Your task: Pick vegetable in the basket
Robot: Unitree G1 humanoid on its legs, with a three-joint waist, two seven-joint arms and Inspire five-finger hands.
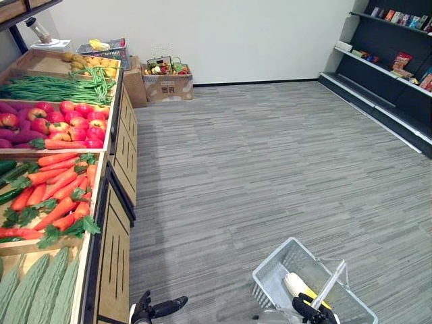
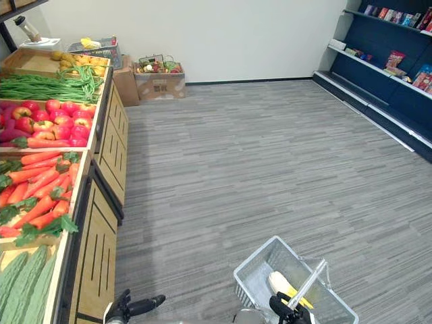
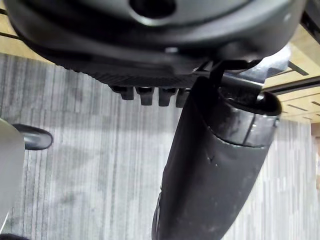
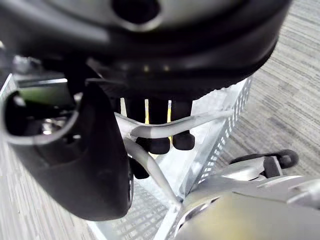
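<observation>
Vegetables (image 1: 40, 202) are lying sorted in the bins of a long wooden stand (image 1: 125, 158) running down the robot's left side, beside a wide stretch of grey striped floor (image 1: 270, 169). Dark shelving (image 1: 395, 91) carrying packaged goods is lining the wall on the right.

On the stand, green beans (image 1: 54, 88) are filling a far bin and red and yellow apples (image 1: 71, 116) are sitting in the next. Orange carrots (image 1: 64, 179) with leafy tops are piled in the bin nearer the robot, and ridged green gourds (image 1: 34, 290) are lying in the nearest. A cardboard box (image 1: 167, 86) of mixed produce is standing on the floor against the far wall, just past the end of the stand.

A pale plastic basket (image 1: 273, 280) is showing low at the robot's right, well apart from the stand, with its handle (image 1: 331, 282) raised. Whether it is resting on the floor cannot be told. The right hand (image 1: 310, 312) is gripping that handle, its fingers (image 4: 160, 135) curling round the thin bar in the right wrist view. One pale ear of corn (image 1: 295, 283) is lying inside the basket, close under the hand.

The left hand (image 1: 152, 310) is hovering low beside the front of the stand, with its fingers loose and stretched out, holding nothing.
</observation>
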